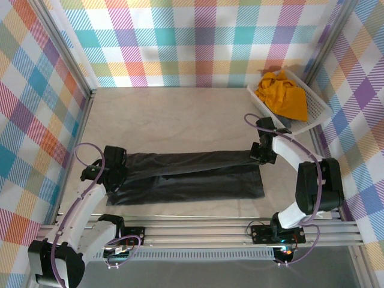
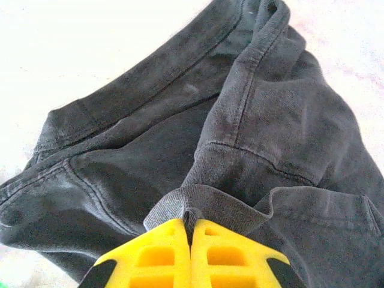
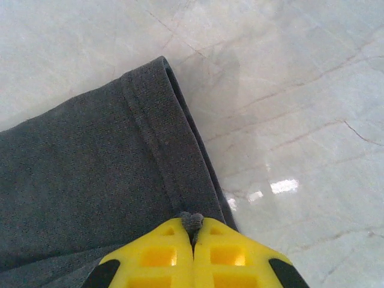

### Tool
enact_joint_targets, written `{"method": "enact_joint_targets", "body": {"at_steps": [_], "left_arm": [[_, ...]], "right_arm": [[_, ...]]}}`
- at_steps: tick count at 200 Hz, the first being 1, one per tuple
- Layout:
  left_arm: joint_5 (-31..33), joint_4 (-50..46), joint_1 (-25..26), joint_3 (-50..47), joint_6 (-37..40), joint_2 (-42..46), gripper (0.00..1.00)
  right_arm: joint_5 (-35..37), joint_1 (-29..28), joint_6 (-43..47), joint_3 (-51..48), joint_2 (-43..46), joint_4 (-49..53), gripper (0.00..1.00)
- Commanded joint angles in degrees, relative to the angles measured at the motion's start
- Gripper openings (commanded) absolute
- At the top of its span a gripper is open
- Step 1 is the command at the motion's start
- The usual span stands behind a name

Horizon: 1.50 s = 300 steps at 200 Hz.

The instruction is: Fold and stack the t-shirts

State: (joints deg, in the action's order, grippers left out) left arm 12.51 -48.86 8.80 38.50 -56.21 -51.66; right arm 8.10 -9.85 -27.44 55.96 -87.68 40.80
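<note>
While the left gripper [image 2: 191, 221] and right gripper [image 3: 192, 227] pinch opposite ends of the black shirt [image 1: 192, 177] near the table's [image 1: 180, 120] front edge, uneven pulling could slip a hem free; the yellow shirt [image 1: 282, 93] sits at the far right corner.

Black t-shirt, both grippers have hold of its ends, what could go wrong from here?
1. The right gripper pinches only a thin bit of hem on the black t-shirt, so the cloth may slip out under tension.
2. At the left gripper the cloth is bunched in several layers, so the fold may come out crooked.
3. The right arm works close to the basket and might nudge it.
</note>
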Motion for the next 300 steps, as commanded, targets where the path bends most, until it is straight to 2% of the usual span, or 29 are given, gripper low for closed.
{"method": "enact_joint_targets", "body": {"at_steps": [1,8,22,43,50,63,68,76,105,140,150,168,187,201,222,243,274,300], "left_arm": [[0.29,-3.61,-0.31,-1.36,-1.57,1.19,0.00],[0.13,-3.61,-0.31,-1.64,-1.74,1.04,0.00],[-0.48,-3.76,-0.34,-2.15,-2.21,0.70,0.00],[-1.84,-4.14,-0.36,-2.47,-2.57,-0.09,0.01],[-2.15,-4.54,-0.36,-2.24,-2.53,-0.26,0.10],[-2.25,-5.84,-0.36,-0.85,-2.92,-0.44,0.40],[-2.40,-5.89,-0.36,-0.23,-2.87,-0.52,0.46],[-2.73,-5.85,-0.36,1.05,-2.94,-0.78,0.49],[-3.29,-2.28,-0.48,6.75,-2.19,-4.73,0.49],[-8.80,4.85,-4.87,14.88,3.07,-20.26,0.52],[-10.58,6.18,-5.97,17.69,5.58,-25.76,0.51],[-10.03,3.95,-7.73,23.60,9.23,-35.56,0.50],[-11.00,3.48,-9.97,26.71,12.18,-41.46,0.49],[-10.64,2.75,-11.73,28.08,13.78,-43.26,0.49],[-9.25,1.25,-14.17,29.47,16.13,-44.56,0.49],[-9.76,2.23,-16.18,29.37,18.22,-43.43,0.49],[-10.59,1.16,-16.29,28.61,20.26,-40.82,0.49],[-11.85,3.10,-16.28,23.64,20.09,-37.19,0.49]], "right_arm": [[0.34,-0.06,-2.09,-2.44,2.63,2.89,0.00],[-0.19,-0.04,-2.55,-3.14,2.54,2.99,0.00],[0.05,0.01,-3.83,-4.22,1.87,3.38,0.08],[1.49,0.18,-5.31,-4.12,1.66,4.44,0.31],[1.88,0.19,-5.58,-3.71,2.23,4.71,0.36],[2.60,0.18,-5.95,-2.77,3.96,5.09,0.38],[2.56,0.18,-6.02,-2.35,4.68,5.07,0.38],[2.16,0.17,-5.96,-1.73,5.67,4.62,0.38],[-3.11,-0.07,-7.30,1.27,4.84,2.87,0.34],[-11.09,-0.35,-9.56,2.67,-2.17,-0.41,0.33],[-11.56,-0.43,-9.98,3.10,-4.32,0.81,0.28],[-10.88,-0.42,-10.92,1.99,-5.66,3.38,0.17],[-8.28,-0.31,-11.96,-0.91,-4.74,6.40,0.06],[-5.90,0.07,-12.45,-2.90,-3.72,8.30,0.01],[-5.37,1.30,-11.67,-5.23,-2.52,7.17,0.01],[-5.35,1.59,-10.07,-3.37,-4.03,7.38,0.01],[-5.41,1.59,-9.14,0.21,-4.50,8.65,0.05],[-5.74,1.62,-8.62,1.53,-3.12,8.35,0.09]]}}
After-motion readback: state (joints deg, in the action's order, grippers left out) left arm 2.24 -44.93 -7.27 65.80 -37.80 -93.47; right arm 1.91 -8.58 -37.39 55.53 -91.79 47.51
